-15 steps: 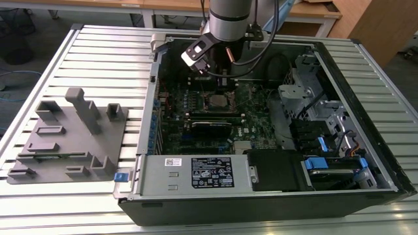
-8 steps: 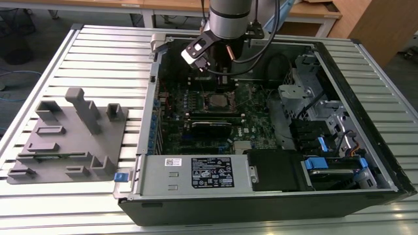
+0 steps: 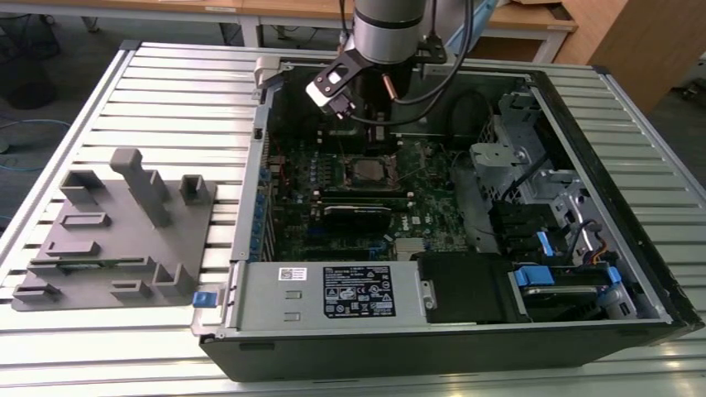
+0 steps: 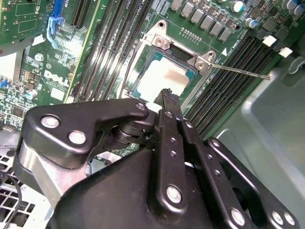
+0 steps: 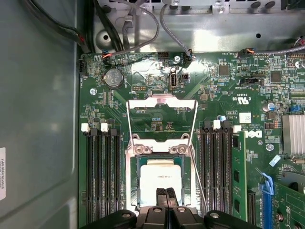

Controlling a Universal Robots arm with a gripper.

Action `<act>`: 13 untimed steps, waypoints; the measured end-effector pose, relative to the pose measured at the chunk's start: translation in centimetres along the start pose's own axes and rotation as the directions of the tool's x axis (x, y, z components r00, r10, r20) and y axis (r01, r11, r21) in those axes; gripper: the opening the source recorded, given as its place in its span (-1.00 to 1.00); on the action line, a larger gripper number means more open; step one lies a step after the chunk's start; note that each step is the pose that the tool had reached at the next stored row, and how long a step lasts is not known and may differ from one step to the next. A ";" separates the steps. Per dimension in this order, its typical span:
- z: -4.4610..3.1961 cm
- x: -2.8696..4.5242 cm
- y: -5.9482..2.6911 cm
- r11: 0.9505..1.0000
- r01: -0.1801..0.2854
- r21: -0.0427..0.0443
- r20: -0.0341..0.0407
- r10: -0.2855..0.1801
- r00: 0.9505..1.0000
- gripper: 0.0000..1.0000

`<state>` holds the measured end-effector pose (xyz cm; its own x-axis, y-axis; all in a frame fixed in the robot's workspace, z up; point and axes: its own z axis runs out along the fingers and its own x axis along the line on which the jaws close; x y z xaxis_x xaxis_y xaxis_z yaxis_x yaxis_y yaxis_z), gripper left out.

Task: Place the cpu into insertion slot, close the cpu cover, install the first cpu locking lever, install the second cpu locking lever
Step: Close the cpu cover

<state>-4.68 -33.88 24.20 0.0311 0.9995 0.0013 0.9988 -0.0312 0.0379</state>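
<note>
**CPU SEATED; COVER AND LEVERS NOT YET DONE**

On the slatted metal desk point(image 3: 165, 91), the open black computer case point(image 3: 441, 356) exposes the green motherboard point(image 5: 228, 95). The thin square metal cpu cover point(image 5: 162, 99) stands raised, and a thin wire locking lever point(image 4: 238, 70) is unlatched. The small silvery-grey square cpu point(image 5: 159, 171) lies in the dark-framed insertion slot point(image 5: 134, 183). Your black hand point(image 5: 167, 192) hangs close over it, fingers together, holding nothing.

One cpu point(image 5: 158, 174), one cpu cover point(image 5: 162, 101), one insertion slot point(image 5: 135, 191), one grey fixture point(image 3: 111, 240).

Slatted table point(image 3: 165, 83) bears open computer case point(image 3: 441, 351) and grey fixture point(image 3: 116, 248).
</note>
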 end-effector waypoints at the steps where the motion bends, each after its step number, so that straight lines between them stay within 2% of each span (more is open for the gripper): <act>1: -0.08 0.00 0.00 1.000 0.000 0.000 0.000 0.000 1.000 -0.79; 13: -0.31 0.00 0.01 1.000 0.000 0.000 0.000 0.000 1.000 -0.79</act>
<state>-4.68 -33.88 24.51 0.0311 0.9995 0.0009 0.9988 -0.0311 0.0376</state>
